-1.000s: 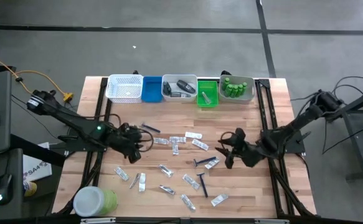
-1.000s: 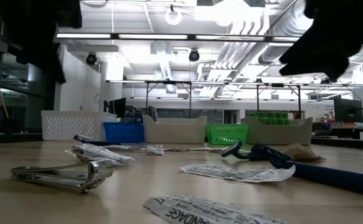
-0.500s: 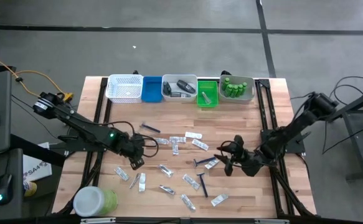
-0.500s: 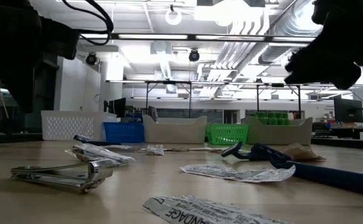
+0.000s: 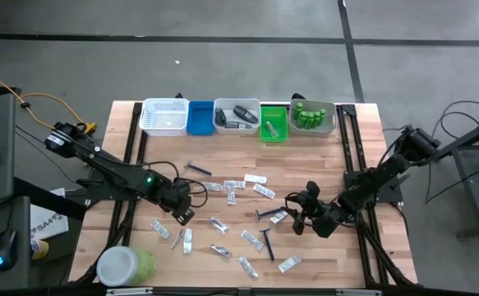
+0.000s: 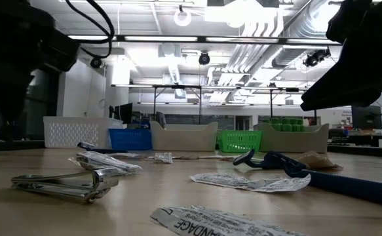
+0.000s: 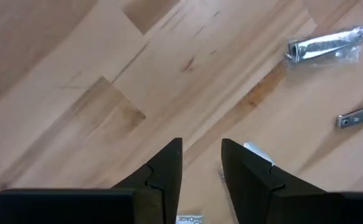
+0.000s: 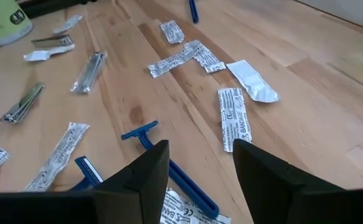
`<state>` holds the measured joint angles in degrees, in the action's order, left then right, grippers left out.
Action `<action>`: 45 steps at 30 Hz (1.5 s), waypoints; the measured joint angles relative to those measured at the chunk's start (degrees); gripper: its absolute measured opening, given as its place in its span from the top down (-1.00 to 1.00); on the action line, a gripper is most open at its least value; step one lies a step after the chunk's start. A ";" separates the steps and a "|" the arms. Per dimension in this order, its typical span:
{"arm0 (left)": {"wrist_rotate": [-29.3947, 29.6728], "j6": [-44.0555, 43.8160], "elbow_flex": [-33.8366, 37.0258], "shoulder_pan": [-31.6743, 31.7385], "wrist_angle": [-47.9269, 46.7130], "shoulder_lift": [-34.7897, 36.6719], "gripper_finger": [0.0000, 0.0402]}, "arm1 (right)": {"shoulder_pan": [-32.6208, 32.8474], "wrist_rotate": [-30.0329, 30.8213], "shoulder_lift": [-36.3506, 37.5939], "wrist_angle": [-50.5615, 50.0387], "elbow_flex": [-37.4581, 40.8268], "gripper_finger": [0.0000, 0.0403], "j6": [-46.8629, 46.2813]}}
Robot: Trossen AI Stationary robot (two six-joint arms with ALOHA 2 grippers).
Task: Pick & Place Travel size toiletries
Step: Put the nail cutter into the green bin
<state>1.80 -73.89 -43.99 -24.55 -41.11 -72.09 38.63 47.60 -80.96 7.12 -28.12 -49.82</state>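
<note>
Travel size toiletries lie scattered on the wooden table: flat sachets [image 5: 255, 178], wrapped nail clippers [image 7: 324, 45] and blue razors [image 5: 268, 242]. My left gripper [image 5: 181, 211] hovers open over bare wood left of the middle, pointing steeply down. In the left wrist view a white sachet corner [image 7: 256, 152] shows just behind one finger. My right gripper [image 5: 298, 217] stands open right of the middle, slanting down. A blue razor [image 8: 169, 169] lies on the table under the gap between its fingers, beside a sachet [image 8: 233, 118].
A row of trays lines the far edge: white basket [image 5: 165, 117], blue tray [image 5: 200, 117], grey tray [image 5: 237, 117], green tray [image 5: 274, 123] and a tray of green bottles [image 5: 313, 117]. A big green jar [image 5: 126, 265] with a white lid stands at the near left corner.
Both grippers have come down and moved toward the table's near edge. My left gripper has rolled its wrist about and now points more steeply down. My right gripper has sunk toward the blue razor.
</note>
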 joint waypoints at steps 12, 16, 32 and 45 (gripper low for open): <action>-7.69 -2.86 -1.06 -0.71 3.29 -6.97 0.45 | 0.00 -0.13 -0.05 -0.40 0.00 0.15 0.48; -9.44 -1.30 -5.11 -1.50 0.23 -10.01 0.45 | 0.00 -0.14 -0.05 -0.40 0.00 0.15 0.48; -8.67 0.37 -11.80 -8.86 3.13 -17.93 0.45 | 0.00 -0.09 -0.03 -0.40 -0.02 0.15 0.52; -8.79 -5.90 -11.69 -8.88 -4.09 -20.86 -0.08 | 0.00 -1.12 -0.01 0.01 -0.02 0.15 1.64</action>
<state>-6.99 -79.79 -55.68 -33.43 -45.20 -92.95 38.63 46.48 -80.97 7.14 -28.14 -48.18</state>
